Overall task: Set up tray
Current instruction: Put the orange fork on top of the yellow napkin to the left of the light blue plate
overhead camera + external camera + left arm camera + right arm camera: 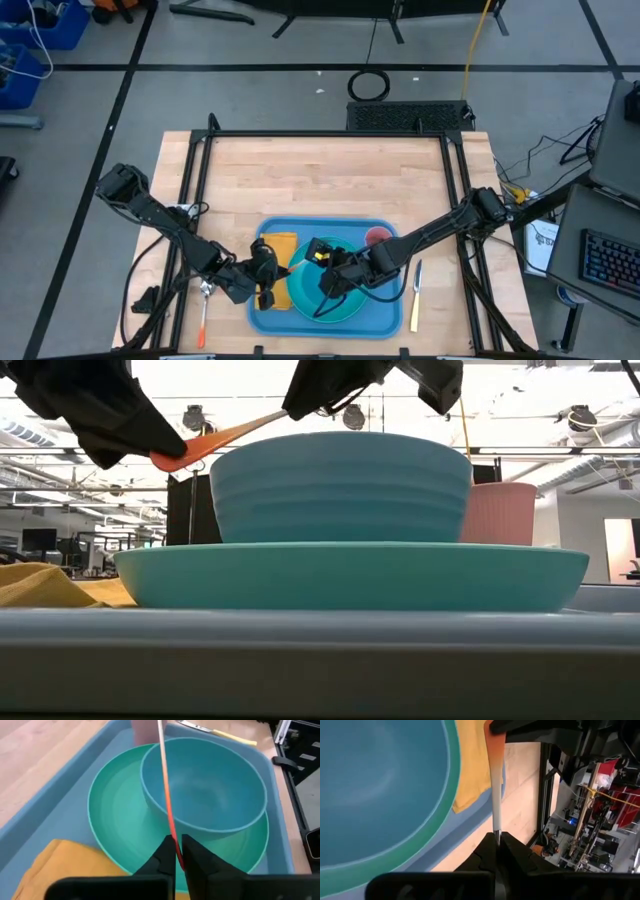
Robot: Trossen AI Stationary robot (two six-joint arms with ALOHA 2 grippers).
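My two pincers share one long utensil over the blue tray (385,312), which lies at six o'clock on the bench (320,180). My left pincer (177,851) is closed on the orange end of that utensil (165,785), at about nine o'clock of the plate. My right pincer (497,837) is closed on the pale end, over the middle of the tray. It looks like a hand-over between my arms, though I cannot tell what kind of utensil it is.

The setting seems well along. A turquoise plate (335,308) lies in the tray, a blue bowl (202,785) sits on it, a yellow napkin (280,262) is spread at the plate's nine o'clock, and a pink cup (377,236) stands at the tray's one o'clock corner.

Left to do, I judge: lay this utensil down, then bring in the two pieces still on the bench, an orange-handled one (203,318) at the tray's nine o'clock and a yellow-handled one (415,298) at its three o'clock.

The bowl rises right under the held utensil, and my arms crowd each other above the plate, so free room is scarce.
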